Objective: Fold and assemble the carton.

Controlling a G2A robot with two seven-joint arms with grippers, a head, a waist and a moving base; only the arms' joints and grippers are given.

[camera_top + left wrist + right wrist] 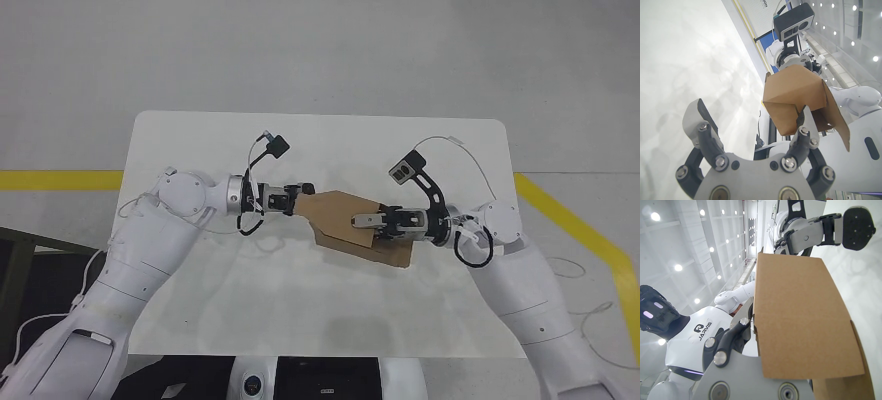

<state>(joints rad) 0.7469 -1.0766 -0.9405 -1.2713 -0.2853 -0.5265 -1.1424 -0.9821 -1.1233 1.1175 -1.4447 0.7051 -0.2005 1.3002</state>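
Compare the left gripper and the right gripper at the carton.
The left gripper is open at a flap edge of the carton; the right gripper is shut on a carton wall. The left gripper is at the carton's end, the right gripper over its top. Both meet the same carton.

carton (335, 212): one
grippers: two, left gripper (304, 189) and right gripper (358, 221), at opposite ends of carton
table (200, 290): one, beneath carton

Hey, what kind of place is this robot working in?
Probably a large indoor lab or demonstration hall: a white table stands on a plain grey floor marked with yellow line tape, and the right wrist view shows a high gridded ceiling with rows of round lights.
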